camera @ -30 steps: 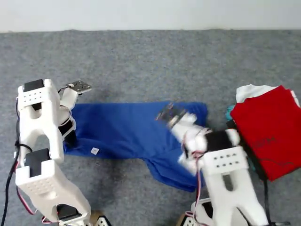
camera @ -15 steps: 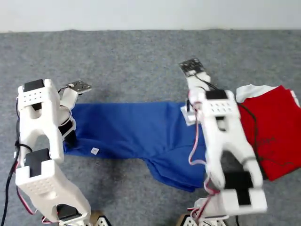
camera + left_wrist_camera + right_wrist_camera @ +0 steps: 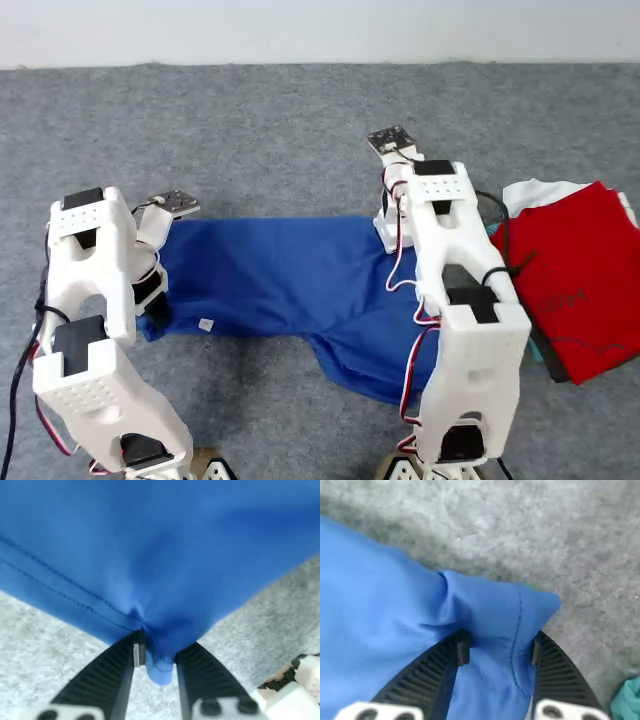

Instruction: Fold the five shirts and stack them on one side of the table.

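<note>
The left hand [image 3: 155,652] is pinching the blue shirt's [image 3: 290,275] left edge, at frame left on the table [image 3: 300,130], while the right hand [image 3: 497,652] is straddling its upper-right corner, spread wide, probably readying a two-point lift for folding.

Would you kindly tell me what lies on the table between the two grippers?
The blue shirt spans the stretch from the left gripper to the right gripper, as the high view shows.

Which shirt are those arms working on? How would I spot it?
On the grey carpeted table, look between the white left arm and white right arm. A blue fabric shirt lies stretched long there, unlike the red shirt folded compactly beside it.
</note>
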Tool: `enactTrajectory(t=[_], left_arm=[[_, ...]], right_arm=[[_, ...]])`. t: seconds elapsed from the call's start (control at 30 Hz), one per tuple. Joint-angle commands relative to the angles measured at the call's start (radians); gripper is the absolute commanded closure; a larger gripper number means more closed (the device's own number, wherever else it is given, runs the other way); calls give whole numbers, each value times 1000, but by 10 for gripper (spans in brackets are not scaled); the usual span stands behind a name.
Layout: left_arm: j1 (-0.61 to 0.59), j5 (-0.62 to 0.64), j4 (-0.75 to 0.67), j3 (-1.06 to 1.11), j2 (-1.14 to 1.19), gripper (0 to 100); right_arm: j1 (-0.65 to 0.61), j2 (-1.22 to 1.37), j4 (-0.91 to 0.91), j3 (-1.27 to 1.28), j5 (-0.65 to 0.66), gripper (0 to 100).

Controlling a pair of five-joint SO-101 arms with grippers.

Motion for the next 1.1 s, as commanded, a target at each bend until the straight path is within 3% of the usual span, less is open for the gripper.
enactTrajectory(t=[0.0, 0.13, 0.2, 0.57, 0.9, 1.07], left_arm=[[-5, -17, -5, 1, -6, 906], [-5, -17, -5, 1, -6, 906], [-5, -17, -5, 1, -6, 906], [-5, -17, 0, 1, -6, 906], [-5, -17, 0, 2, -6, 906], [-5, -17, 2, 4, -6, 906]], right_arm=[[-38, 12, 70, -43, 92, 820], [-45, 27, 97, -43, 163, 998], [-33, 27, 113, -44, 166, 963], [180, 5, 225, -322, 164, 990], [213, 51, 265, -390, 166, 988], [182, 101, 348, -390, 166, 842]])
